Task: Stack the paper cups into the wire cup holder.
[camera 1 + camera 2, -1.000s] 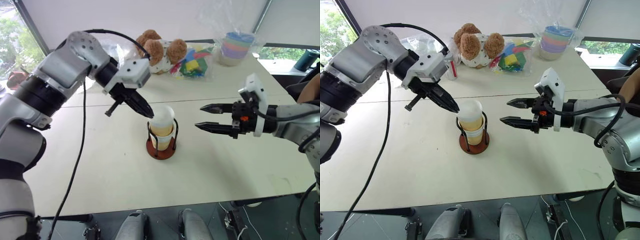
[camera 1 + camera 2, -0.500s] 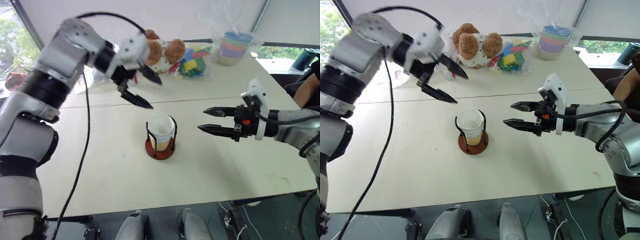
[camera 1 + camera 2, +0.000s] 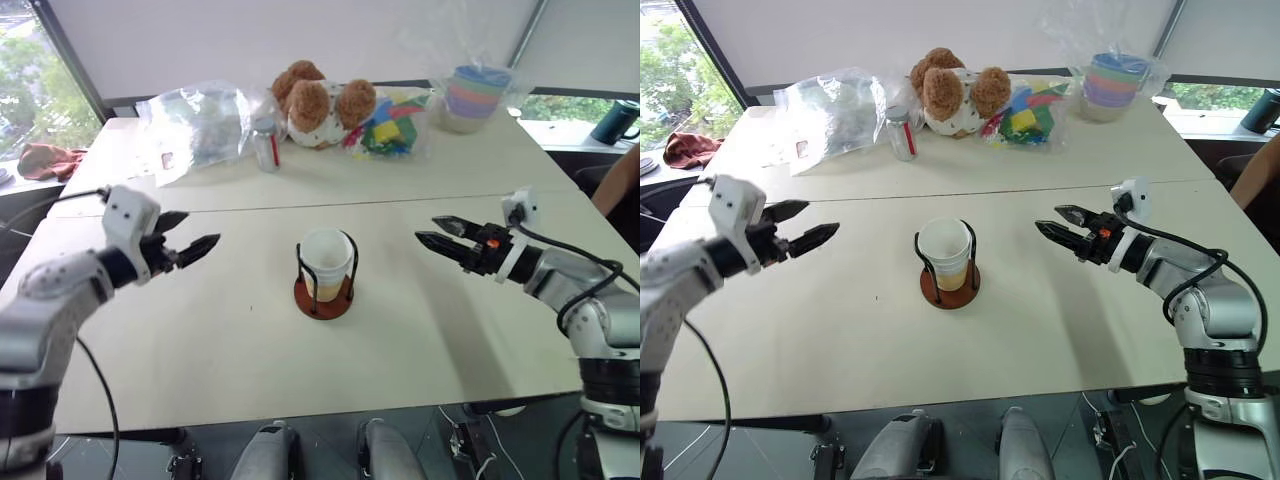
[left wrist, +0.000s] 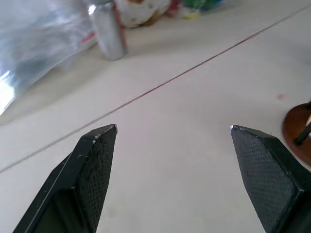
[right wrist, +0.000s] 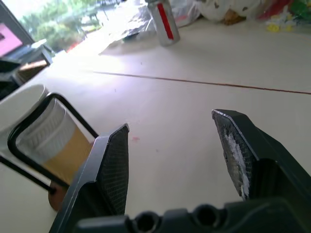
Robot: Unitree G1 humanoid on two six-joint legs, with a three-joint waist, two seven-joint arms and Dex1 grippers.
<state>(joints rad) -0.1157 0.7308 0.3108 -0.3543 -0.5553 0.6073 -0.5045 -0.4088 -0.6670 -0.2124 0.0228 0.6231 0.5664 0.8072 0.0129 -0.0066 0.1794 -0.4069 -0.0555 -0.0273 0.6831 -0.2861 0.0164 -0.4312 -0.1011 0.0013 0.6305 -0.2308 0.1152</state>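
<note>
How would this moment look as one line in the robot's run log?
paper cups: stacked in wire cup holder | left gripper: open, empty, apart from holder | right gripper: open, empty, apart from holder

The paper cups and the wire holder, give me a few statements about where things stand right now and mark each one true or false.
1. The paper cups sit nested inside the wire cup holder. True.
2. The left claw is shut on a cup. False: it is open and empty, off to the holder's left.
3. The right claw is open and holds nothing. True.
4. The holder lies tipped over on the table. False: it stands upright on its dark red base.
5. The teddy bear lies beyond the holder, toward the table's far edge. True.
6. The stacked bowls in clear wrap stand right beside the holder. False: they are at the far right corner.
</note>
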